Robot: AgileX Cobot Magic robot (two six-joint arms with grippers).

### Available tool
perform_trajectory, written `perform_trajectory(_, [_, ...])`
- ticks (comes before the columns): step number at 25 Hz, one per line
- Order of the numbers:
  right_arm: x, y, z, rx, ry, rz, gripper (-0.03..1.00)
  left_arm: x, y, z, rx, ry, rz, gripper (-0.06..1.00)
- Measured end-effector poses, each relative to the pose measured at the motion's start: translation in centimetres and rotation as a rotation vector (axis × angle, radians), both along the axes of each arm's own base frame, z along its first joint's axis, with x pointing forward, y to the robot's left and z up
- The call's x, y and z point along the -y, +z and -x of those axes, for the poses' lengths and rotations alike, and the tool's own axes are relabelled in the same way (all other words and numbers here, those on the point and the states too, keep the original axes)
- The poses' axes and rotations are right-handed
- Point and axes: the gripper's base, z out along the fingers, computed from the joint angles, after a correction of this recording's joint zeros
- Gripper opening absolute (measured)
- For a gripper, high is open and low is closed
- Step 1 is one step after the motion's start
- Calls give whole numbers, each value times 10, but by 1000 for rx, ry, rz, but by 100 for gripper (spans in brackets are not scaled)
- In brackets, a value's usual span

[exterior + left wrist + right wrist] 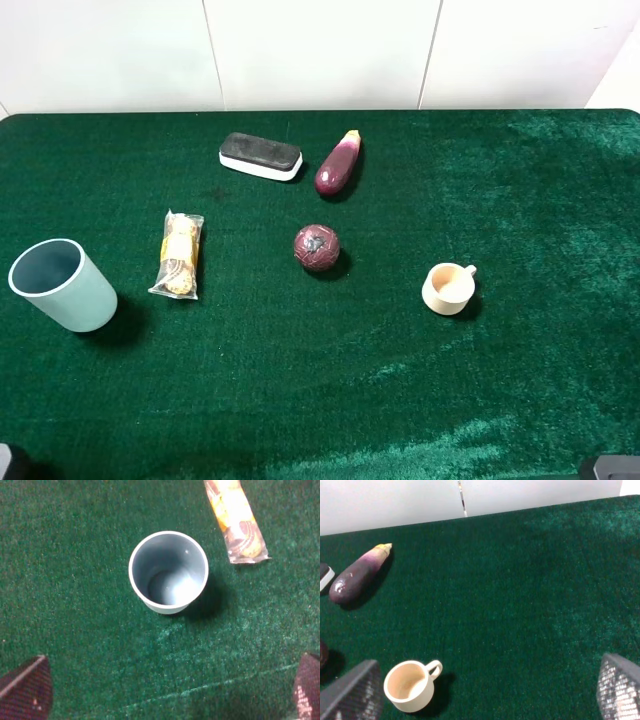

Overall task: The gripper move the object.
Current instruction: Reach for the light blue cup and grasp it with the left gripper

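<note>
Green felt covers the table [330, 390], which is backed by a white tiled wall [320, 50]. At the far left of the overhead view the pale blue-green tumbler [62, 285] is seen upright, mouth upward, with a wrapped snack packet [178, 255] lying near it to the right. Further right a black-and-white block [260, 156], an aubergine [338, 163] and a dark red ball [316, 248] are set out, and a small beige handled cup [448, 288] stands right of the middle. The left gripper [165, 692] is held above the felt with the tumbler ahead of it, its jaws spread wide. The right gripper [485, 695] is likewise wide and holds nothing. The approach is judged to be the step in hand. The left jaws should be lowered so that the tumbler's wall is straddled evenly below the rim, then closed gently, since thin plastic may flex or tip. Only the left wrist view shows the tumbler's empty bottom and the finger spread. Only the overhead view shows the whole layout, in which the grippers are hardly seen.
</note>
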Motion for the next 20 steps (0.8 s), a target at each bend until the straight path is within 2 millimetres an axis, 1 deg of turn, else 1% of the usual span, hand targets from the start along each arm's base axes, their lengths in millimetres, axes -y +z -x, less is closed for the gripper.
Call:
perform_trajectory(3, [0, 0, 0, 0, 0, 0, 65, 1, 3, -16, -47, -15, -12, 97])
perform_trajectory(5, [0, 0, 0, 0, 0, 0, 65, 2, 2, -24, -79, -17, -15, 97])
perform_trajectory(13, [0, 0, 0, 0, 0, 0, 65, 4, -11, -47, -196, -64, -43, 97])
perform_trajectory(20, [0, 0, 0, 0, 0, 0, 65, 16, -26, -67, -308, -169, -85, 96])
